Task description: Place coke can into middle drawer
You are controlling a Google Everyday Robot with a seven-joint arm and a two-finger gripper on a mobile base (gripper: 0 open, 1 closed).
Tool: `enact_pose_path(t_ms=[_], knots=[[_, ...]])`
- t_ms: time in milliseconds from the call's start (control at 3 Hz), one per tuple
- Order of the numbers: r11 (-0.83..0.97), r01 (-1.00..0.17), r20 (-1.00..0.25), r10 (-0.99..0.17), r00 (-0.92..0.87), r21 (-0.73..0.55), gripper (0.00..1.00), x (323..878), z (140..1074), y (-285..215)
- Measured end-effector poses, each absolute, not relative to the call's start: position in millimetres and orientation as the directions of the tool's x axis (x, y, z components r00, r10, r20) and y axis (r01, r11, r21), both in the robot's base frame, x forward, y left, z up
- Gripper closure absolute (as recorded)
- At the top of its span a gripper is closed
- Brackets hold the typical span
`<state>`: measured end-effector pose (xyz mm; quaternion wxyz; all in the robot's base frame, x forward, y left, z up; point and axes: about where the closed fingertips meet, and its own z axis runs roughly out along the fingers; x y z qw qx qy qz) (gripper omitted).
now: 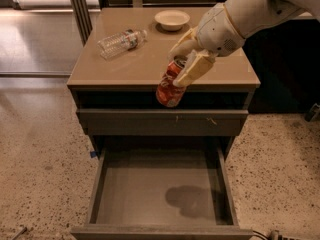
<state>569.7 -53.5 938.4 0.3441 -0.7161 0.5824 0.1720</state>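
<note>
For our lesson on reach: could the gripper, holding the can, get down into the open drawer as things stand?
Probably yes. The gripper, shut on the can, hangs at the cabinet's front edge, and the drawer below is pulled out, its floor bare; nothing seems to block the drop.

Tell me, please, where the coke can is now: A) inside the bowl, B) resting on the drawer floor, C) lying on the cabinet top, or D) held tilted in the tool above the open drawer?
D: the tool, out past the front edge of the cabinet, grips the coke can tilted above the open middle drawer.
</note>
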Motion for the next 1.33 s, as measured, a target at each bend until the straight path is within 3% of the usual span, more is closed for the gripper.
enact_pose_path(t_ms=[1000,1333], knots=[[-0.015,-0.989,-0.718,-0.686,0.118,-0.148,1.0,539,834,-55],[0.024,-0.985,-0.646,-0.758,0.093,-0.169,1.0,520,812,-48]])
